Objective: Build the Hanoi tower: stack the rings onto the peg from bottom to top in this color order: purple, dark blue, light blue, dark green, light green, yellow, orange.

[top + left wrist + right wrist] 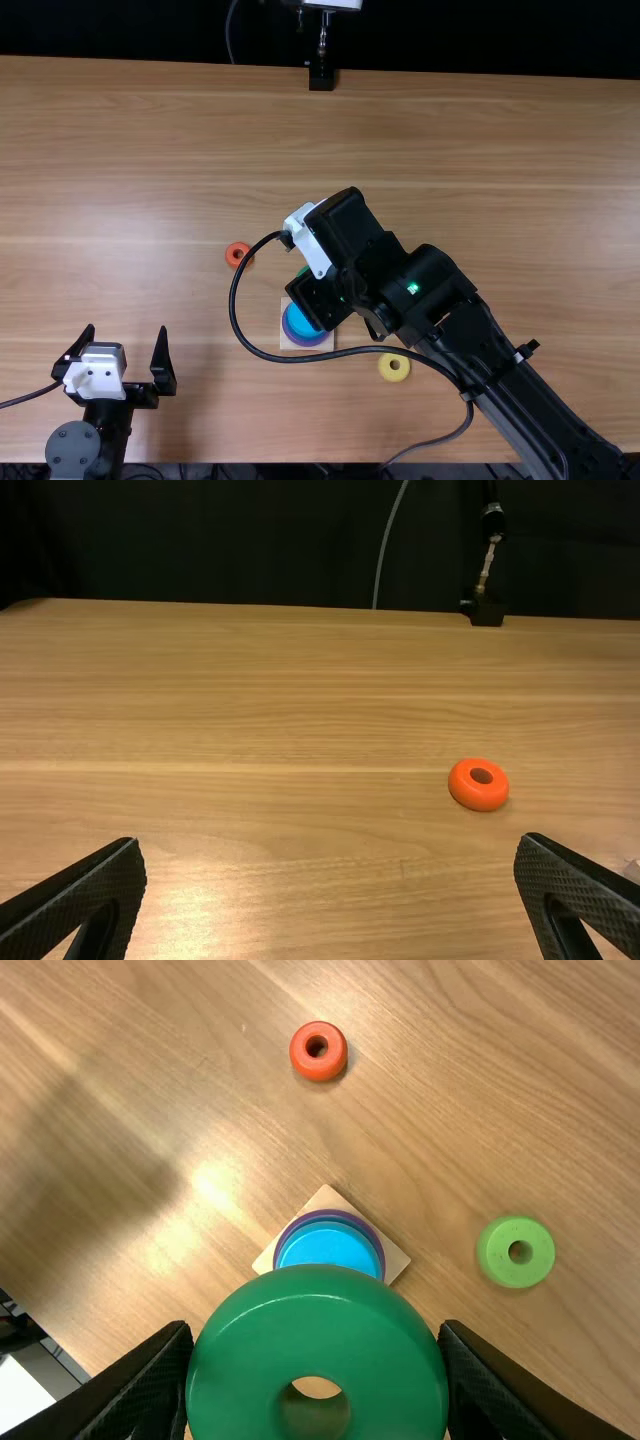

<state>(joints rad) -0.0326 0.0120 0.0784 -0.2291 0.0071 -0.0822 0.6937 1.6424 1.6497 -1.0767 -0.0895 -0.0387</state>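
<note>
At your far left, the left hand (126,332) sits low over the near side of the bench (130,190), its two fingers spread wide apart with nothing between them. Next you have the orange ring (238,255), lying flat on the bench, beyond the left hand and to its right, well apart from it. Right of that ring is the square wooden base (324,344), with the purple ring (371,1236) low on it and the light blue ring (328,1248) on top; a thin blue band (322,1222) shows between those two.

The dark green ring (318,1330) is in your right hand (318,303), clamped between its fingers, one on each side. You have it above the bench by the base, but how far above, you can't tell from here. A black cable (234,300) loops around that spot from your right arm (425,300). Up at the far edge stands a small black stand (321,78) with a metal rod.

In the right wrist view you can see the light green ring (516,1252) flat on the bench, apart from the base. Your yellow ring (394,367) lies right of the base, near the right arm.
</note>
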